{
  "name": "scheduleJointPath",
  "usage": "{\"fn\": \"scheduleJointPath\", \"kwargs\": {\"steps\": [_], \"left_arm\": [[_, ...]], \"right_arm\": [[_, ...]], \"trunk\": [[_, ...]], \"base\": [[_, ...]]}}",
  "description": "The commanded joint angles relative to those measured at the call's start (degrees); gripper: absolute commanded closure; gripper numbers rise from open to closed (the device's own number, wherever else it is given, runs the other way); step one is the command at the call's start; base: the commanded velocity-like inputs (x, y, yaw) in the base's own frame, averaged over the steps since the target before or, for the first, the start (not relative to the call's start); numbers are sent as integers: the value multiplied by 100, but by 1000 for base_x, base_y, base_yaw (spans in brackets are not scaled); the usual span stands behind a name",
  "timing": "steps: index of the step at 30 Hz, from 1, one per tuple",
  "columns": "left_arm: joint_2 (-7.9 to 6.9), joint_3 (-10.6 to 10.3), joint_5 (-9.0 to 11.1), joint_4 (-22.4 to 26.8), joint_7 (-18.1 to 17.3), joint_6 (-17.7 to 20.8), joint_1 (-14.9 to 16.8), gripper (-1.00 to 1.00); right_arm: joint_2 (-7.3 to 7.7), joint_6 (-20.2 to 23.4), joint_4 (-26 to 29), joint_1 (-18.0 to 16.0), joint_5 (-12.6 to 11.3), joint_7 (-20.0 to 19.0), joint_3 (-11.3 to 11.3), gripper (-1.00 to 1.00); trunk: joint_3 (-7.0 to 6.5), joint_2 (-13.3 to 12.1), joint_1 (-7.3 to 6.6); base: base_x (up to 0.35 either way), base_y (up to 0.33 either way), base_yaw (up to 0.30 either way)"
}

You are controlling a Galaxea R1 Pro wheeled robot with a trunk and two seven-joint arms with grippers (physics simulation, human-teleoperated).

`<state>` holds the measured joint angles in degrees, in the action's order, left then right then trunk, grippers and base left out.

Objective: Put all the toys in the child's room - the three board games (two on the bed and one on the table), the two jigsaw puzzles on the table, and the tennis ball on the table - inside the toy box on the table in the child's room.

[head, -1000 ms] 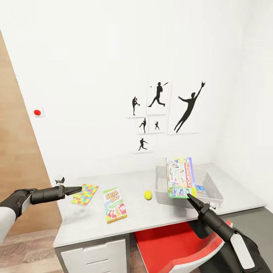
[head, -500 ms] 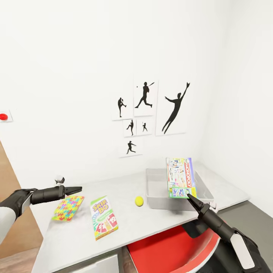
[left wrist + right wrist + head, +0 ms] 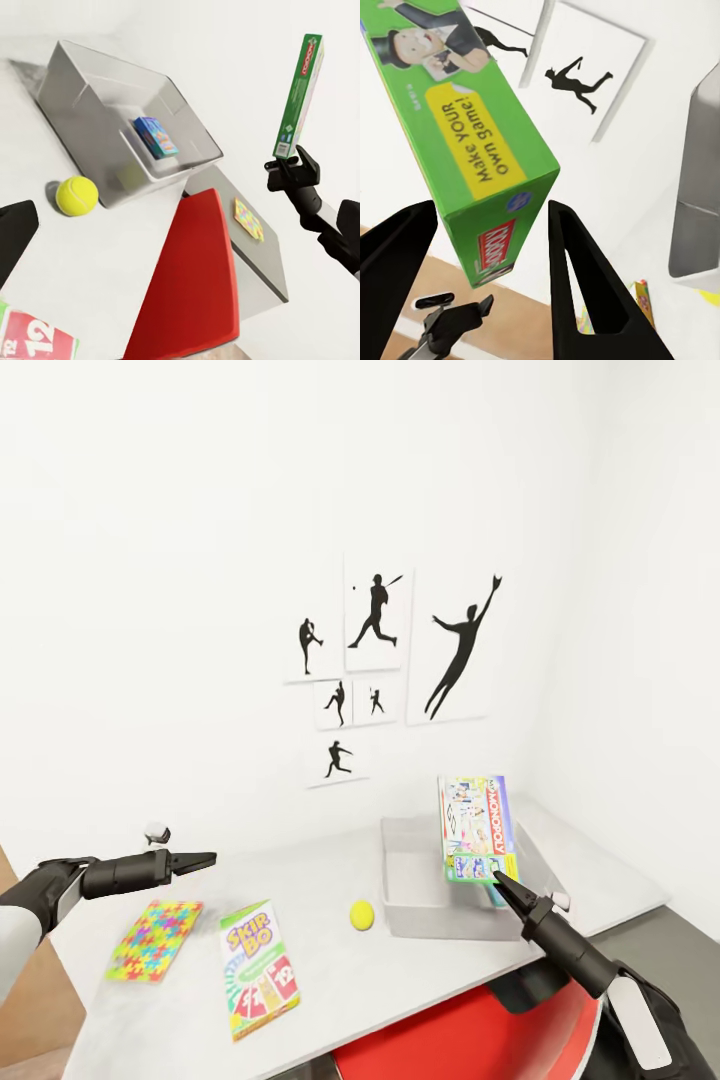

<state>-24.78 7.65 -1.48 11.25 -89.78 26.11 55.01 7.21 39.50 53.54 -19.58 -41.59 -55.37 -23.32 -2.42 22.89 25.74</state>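
The table [image 3: 420, 960] sits lower-left in view than before; right end effector [image 3: 497, 877] still clamps Monopoly [image 3: 477, 828].

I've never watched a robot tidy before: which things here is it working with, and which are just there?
Part of the job:
Monopoly box, held by the right gripper
Skip-Bo box
mosaic puzzle box
tennis ball
toy box
blue box already inside it

Just there:
red chair
baseball pictures
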Motion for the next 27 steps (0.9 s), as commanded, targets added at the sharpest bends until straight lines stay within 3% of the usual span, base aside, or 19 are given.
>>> {"fn": "scheduleJointPath", "kwargs": {"steps": [1,27], "left_arm": [[0,13,-16,0,-22,61,1,-100],[8,14,-19,0,-22,59,1,-100]], "right_arm": [[0,40,-1,-2,-33,-3,-5,100],[0,40,-1,-2,-33,0,-5,100]], "trunk": [[2,3,4],[2,3,4]], "base": [[235,0,0],[90,0,0]]}}
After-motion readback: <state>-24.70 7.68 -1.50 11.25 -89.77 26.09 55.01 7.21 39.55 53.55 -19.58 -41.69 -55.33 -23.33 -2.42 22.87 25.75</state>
